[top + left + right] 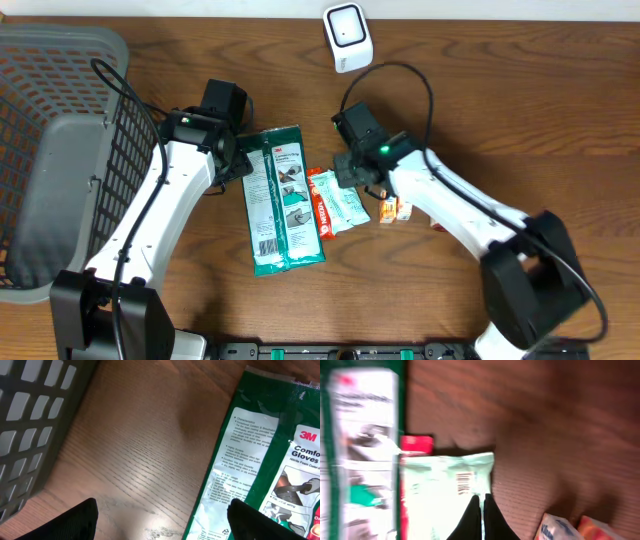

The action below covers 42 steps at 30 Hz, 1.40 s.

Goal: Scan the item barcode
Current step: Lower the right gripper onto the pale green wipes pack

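Brown wood makes up the tabletop (pixel 540 100). From above, a scanner (pixel 346 36) stands at the far edge. A green glove pack (pixel 285 200) lies flat in the middle. A pale pack (pixel 343 205) lies just beside it, and this looks like the thing to scan. It is well apart from the scanner. The left fingers (pixel 238 163) are at the glove pack's top corner, near a grey basket (pixel 60 60). The right fingers (pixel 352 174) are at the top of the pale pack.

The left wrist view shows the left fingers spread wide and holding nothing. Bare wood lies between them, and the glove pack's edge is under one of them. If they drop or swing, they could push the glove pack over the pale pack.

The right wrist view shows the right fingers (pixel 481 515) pressed tight together, with nothing between them. They point at the pale pack's edge, close to its barcode (pixel 464 483). I cannot tell if they touch it.

Shut fingers cannot pick it up. If they push, the thin pack may slide under the glove pack or bump the tissue packs (pixel 560 530). It lies very flat, so a pinch could slip. The fingers could also cover the barcode, and then the scan would fail.
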{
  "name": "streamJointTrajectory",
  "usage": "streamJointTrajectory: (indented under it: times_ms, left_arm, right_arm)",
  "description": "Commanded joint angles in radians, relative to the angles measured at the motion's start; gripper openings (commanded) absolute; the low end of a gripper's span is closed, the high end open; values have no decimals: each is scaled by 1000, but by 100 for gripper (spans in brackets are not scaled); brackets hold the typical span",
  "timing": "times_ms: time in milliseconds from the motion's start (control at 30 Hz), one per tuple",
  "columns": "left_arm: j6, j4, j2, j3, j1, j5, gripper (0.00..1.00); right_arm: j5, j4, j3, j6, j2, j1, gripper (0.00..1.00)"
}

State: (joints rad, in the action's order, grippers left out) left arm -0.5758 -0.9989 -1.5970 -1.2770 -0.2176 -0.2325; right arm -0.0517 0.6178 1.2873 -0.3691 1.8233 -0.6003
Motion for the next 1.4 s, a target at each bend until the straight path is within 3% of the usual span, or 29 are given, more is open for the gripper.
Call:
streamJointTrajectory:
  times_ms: [0,333,600,900,1100,1367]
  left_arm:
    - [-8,-6,-4,-3,2,-15,84]
    - [-8,-6,-4,-3,2,-15,84]
    - [-8,-6,-4,-3,2,-15,84]
    - [-8,-6,-4,-3,2,-15,84]
    - [-8,-6,-4,-3,2,-15,84]
    - [-8,-6,-4,-3,2,-15,84]
  right_arm:
    - [39,15,13,12,-17,-10,1]
    - [24,-24,-86,-11,84,-37,1]
    - [-130,3,-39,-5,58,-26,1]
    - [58,10,9,-1,-5,-29,1]
    - [58,-16,-71,-6,12,-33,1]
    - [18,-173,-235,-44,29,-41,1]
